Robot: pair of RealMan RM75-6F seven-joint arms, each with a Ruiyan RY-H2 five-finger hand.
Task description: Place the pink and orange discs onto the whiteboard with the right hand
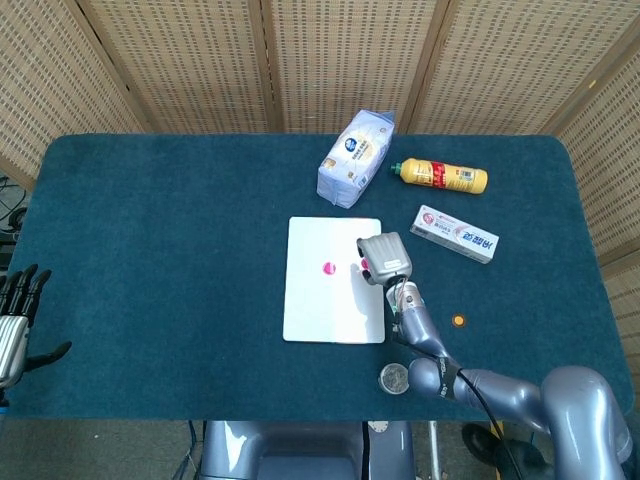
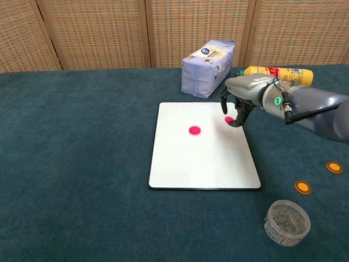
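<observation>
Chest view: right robot hand (image 2: 238,103) pinches a pink disc (image 2: 229,119) over the whiteboard (image 2: 203,172), whose long axis runs away from the robot.

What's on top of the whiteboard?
One pink disc lies on the whiteboard. The right hand holds a second pink disc above it. The board beneath the hand is partly hidden in the head view.

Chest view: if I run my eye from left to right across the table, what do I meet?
Whiteboard → pink disc on it → right hand holding a second pink disc → jar of clips → nearer orange disc → farther orange disc.
</observation>
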